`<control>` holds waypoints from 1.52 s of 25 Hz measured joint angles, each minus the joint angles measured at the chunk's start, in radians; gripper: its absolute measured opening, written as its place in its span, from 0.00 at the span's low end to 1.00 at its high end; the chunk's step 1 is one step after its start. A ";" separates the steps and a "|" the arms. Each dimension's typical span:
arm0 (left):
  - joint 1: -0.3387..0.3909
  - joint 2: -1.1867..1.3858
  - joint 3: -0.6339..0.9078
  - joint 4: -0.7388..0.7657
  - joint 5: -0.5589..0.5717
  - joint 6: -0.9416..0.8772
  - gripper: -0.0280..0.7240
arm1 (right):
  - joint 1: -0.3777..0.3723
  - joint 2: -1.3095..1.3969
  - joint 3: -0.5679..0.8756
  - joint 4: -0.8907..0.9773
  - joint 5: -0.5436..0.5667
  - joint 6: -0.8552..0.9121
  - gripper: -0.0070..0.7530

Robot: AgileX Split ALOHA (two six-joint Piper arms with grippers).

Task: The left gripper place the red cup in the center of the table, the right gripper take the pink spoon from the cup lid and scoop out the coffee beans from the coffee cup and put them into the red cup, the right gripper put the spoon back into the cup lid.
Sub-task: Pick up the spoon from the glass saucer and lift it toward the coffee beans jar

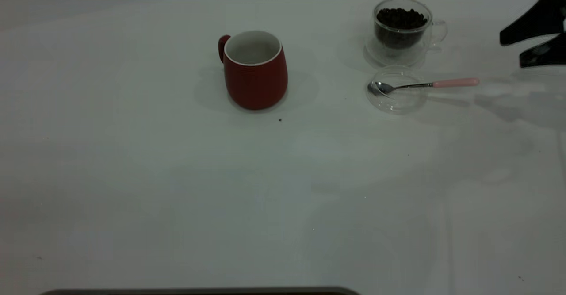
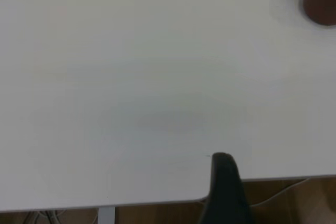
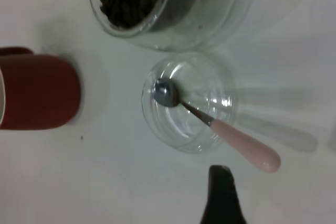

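Red cup [image 1: 255, 70] upright, white inside | pink spoon [image 1: 425, 84] in lid [image 1: 396, 89] | R tool [image 1: 534, 36] agape

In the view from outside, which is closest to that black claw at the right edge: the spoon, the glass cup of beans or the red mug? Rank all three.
From the right gripper:
1. Pink spoon, its handle pointing toward the gripper.
2. Coffee cup, at the table's far side.
3. Red cup, mid-table, farthest.

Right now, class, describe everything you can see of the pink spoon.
The pink spoon has a shiny metal bowl and neck with a smooth pink handle. It lies tilted, its bowl resting inside the clear cup lid, its handle reaching out past the lid's rim toward the right tool. It sits in front of the glass coffee cup. Nothing grips it.
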 joint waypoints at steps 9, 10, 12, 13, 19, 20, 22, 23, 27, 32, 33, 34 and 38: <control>0.000 0.000 0.000 0.000 0.000 0.000 0.82 | -0.020 0.211 -0.100 0.088 0.128 -0.066 0.78; 0.000 0.000 0.000 0.000 0.000 0.000 0.82 | -0.020 0.226 -0.105 0.107 0.141 -0.079 0.78; 0.000 0.000 0.000 0.000 0.000 0.000 0.82 | -0.020 0.243 -0.107 0.135 0.160 -0.103 0.78; 0.000 0.000 0.000 0.000 0.000 0.000 0.82 | -0.020 0.248 -0.107 0.152 0.170 -0.113 0.77; 0.000 0.000 0.000 0.000 0.000 0.000 0.82 | 0.011 0.274 -0.112 0.199 0.211 -0.131 0.77; 0.000 0.000 0.000 0.000 0.000 0.000 0.82 | 0.020 0.281 -0.112 0.205 0.212 -0.134 0.77; 0.000 0.000 0.000 0.000 0.000 -0.001 0.82 | 0.042 0.296 -0.113 0.226 0.212 -0.145 0.77; 0.000 0.000 0.000 0.000 0.000 -0.001 0.82 | 0.053 0.303 -0.114 0.233 0.212 -0.152 0.77; 0.000 0.000 0.000 0.000 0.001 -0.001 0.82 | 0.085 0.313 -0.122 0.247 0.212 -0.160 0.77; 0.000 0.000 0.000 0.000 0.001 -0.001 0.82 | 0.088 0.313 -0.123 0.261 0.211 -0.168 0.76; 0.000 0.000 0.000 0.000 0.001 -0.001 0.82 | 0.088 0.313 -0.123 0.260 0.210 -0.168 0.74; 0.000 0.000 0.000 0.000 0.001 -0.001 0.82 | 0.088 0.313 -0.123 0.256 0.209 -0.168 0.72; 0.000 0.000 0.000 0.000 0.001 -0.001 0.82 | 0.088 0.313 -0.123 0.232 0.209 -0.168 0.52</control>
